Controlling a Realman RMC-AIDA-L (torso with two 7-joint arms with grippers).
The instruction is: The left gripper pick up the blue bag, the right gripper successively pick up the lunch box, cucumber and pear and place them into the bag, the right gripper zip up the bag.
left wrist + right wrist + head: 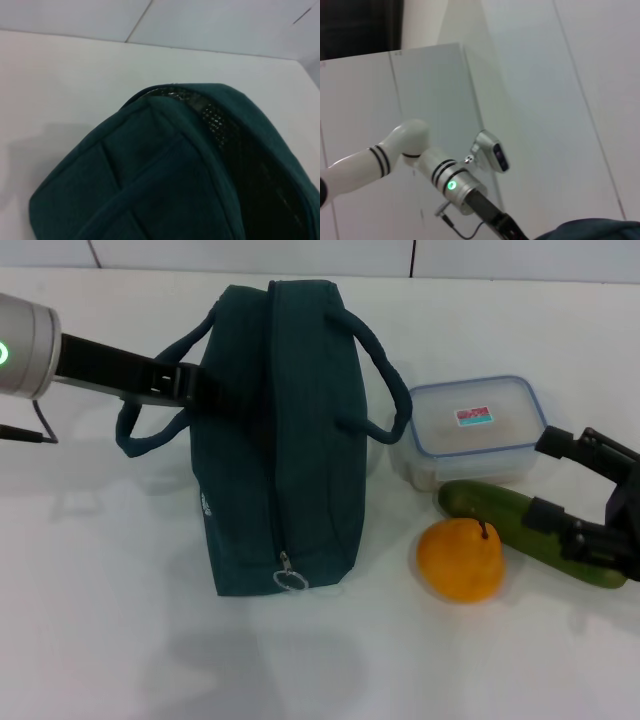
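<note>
Left pincer [190, 385] at the soft fabric blue bag [275, 440], grip state unclear; smooth round pear [460, 560] nearby.

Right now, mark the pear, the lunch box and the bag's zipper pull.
pear [460, 560], head view, middle of its orange skin.
lunch box [472, 420], head view, on the clear lid near the label.
zipper pull [290, 579], head view, metal ring at the blue bag's [280, 430] near end.
</note>
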